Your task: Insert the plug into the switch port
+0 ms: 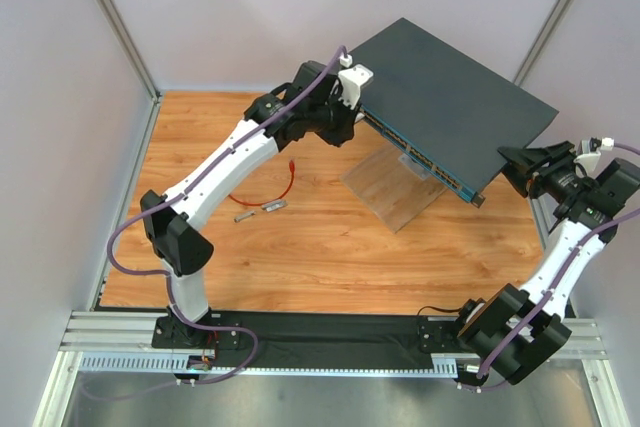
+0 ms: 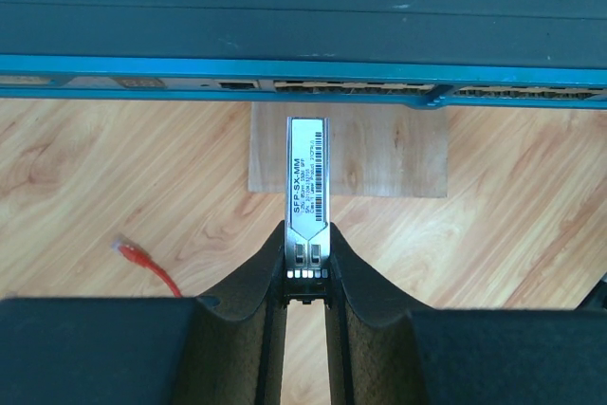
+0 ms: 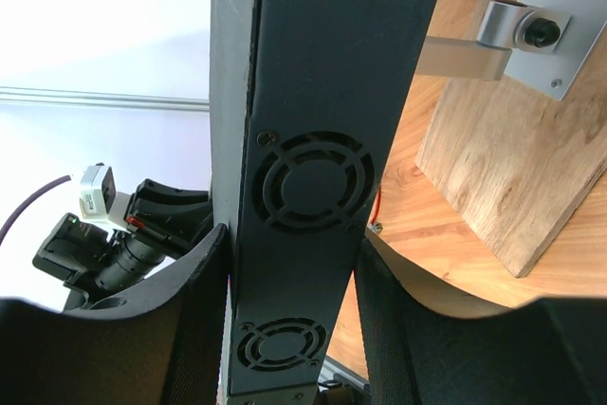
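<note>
Left gripper (image 2: pixel 306 234): narrow, clamps the grey module (image 2: pixel 307 173) by its tail, nose aimed at the front face of the switch (image 2: pixel 303 7) but short of it. The task's plug.

Cable end: lies loose on the wooden table (image 2: pixel 76 177), well apart from the jaws and off to their left, red cable (image 1: pixel 291 177) trailing behind; ungrasped.

Switch port (image 2: pixel 353 87): one of a row along the blue front edge, seen nearly edge-on; shows nothing inserted, as far as visible.

Judged stage: nothing of the insertion done. Left to do: align the module, push home, release.

Right gripper (image 3: pixel 292 234): straddles the switch's fan-grilled end, fingers (image 3: pixel 199 310) against both broad faces, apparently bracing it.

Beyond: switch propped tilted on a wooden stand (image 1: pixel 395 187); two grey stubs (image 1: pixel 272 206) beside the cable.

Legible: "SFP-SX-MM" on the module's white label, above a barcode; smaller print too fine to read. No brand visible on the switch.
</note>
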Controlling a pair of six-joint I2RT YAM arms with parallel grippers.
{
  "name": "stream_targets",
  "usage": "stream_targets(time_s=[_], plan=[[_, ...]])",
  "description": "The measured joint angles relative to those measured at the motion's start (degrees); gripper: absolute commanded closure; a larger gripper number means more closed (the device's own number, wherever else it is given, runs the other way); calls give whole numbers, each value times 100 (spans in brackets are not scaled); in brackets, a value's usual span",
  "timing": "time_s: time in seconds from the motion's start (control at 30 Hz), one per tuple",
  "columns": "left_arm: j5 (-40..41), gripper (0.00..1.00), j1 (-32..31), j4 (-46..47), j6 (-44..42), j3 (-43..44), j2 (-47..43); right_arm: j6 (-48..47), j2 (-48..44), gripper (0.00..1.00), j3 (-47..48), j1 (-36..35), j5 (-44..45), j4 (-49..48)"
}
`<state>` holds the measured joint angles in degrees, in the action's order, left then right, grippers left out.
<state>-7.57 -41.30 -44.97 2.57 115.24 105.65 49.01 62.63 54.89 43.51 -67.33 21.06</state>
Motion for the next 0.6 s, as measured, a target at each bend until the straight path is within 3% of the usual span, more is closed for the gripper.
stream_targets(time_s=[0.6], plan=[[96,100,-61,57,-50,162,337,179,7,100,-72,-9,0,-181]])
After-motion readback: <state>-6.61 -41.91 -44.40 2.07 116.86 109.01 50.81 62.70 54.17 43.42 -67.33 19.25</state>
